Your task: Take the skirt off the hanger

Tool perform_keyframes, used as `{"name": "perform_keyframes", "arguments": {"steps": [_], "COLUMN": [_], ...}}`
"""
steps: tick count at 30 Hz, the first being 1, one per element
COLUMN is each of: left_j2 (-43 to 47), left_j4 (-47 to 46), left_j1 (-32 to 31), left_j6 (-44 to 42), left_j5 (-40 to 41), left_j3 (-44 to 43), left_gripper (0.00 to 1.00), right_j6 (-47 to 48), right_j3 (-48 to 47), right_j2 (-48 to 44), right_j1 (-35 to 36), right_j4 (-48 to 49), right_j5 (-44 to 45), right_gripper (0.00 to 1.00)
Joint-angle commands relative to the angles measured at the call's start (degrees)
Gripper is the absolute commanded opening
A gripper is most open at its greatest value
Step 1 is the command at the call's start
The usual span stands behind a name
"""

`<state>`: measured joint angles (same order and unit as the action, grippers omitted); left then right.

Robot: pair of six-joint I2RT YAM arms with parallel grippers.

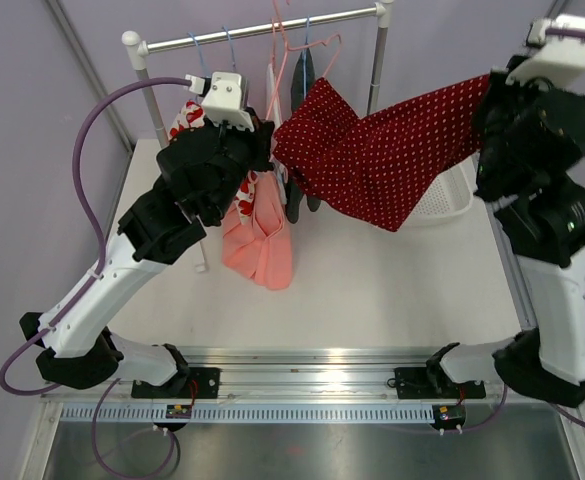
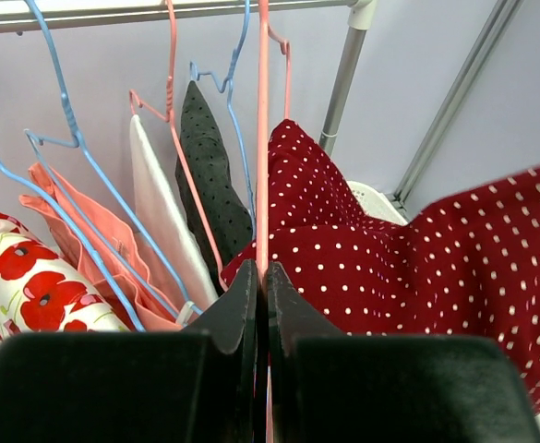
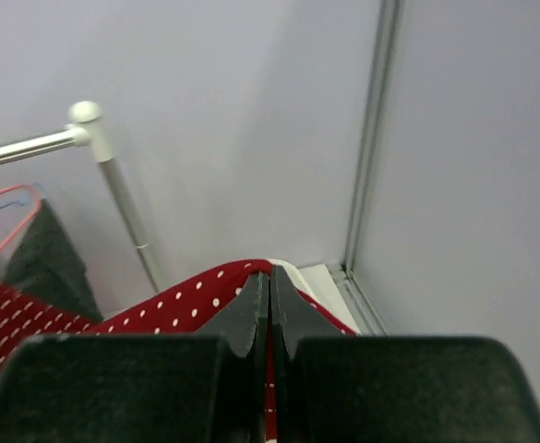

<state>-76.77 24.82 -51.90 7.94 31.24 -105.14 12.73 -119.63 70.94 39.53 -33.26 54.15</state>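
Red dotted skirt (image 1: 382,165) stretches between right hand (image 3: 269,286) clamped on it and left hand (image 2: 262,281) pinching pink hanger (image 2: 262,138).

Bright even light, soft shadows, glare on the metal rail (image 1: 312,362).

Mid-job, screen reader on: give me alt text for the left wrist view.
The left tool is shut on a pink hanger whose wire runs straight up toward the rail. A red white-dotted skirt stretches from beside it off to the right; other garments hang to the left.
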Motion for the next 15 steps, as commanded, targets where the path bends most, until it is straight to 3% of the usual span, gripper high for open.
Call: {"name": "perform_keyframes", "arguments": {"steps": [1, 3, 6, 12, 15], "left_j2": [1.37, 1.54, 2.15, 0.93, -0.83], "left_j4": [-1.98, -1.27, 0.13, 0.41, -0.20], "left_j1": [-0.13, -0.13, -0.22, -1.71, -1.71], "left_j6": [-0.73, -2.05, -2.67, -3.11, -3.90], "left_j5": [-0.23, 0.74, 0.92, -0.31, -0.92], "left_j3": [-0.76, -0.85, -1.29, -1.20, -2.08], "left_gripper": [0.00, 0.00, 0.00, 0.00, 0.00], "right_j6": [-0.93, -2.00, -10.69, -20.54, -23.63], "right_j3": [-14.17, -14.30, -22.73, -28.10, -32.84], "right_j2": [8.31, 9.39, 15.54, 28.63, 35.57], "right_j1": [-12.78, -19.12, -28.15, -40.99, -44.00], "right_j4": [-2.67, -0.67, -8.21, -11.48, -11.92], "right_j5": [-8.44, -10.02, -15.89, -29.07, -36.89], "right_gripper": [0.00, 0.00, 0.00, 0.00, 0.00]}}
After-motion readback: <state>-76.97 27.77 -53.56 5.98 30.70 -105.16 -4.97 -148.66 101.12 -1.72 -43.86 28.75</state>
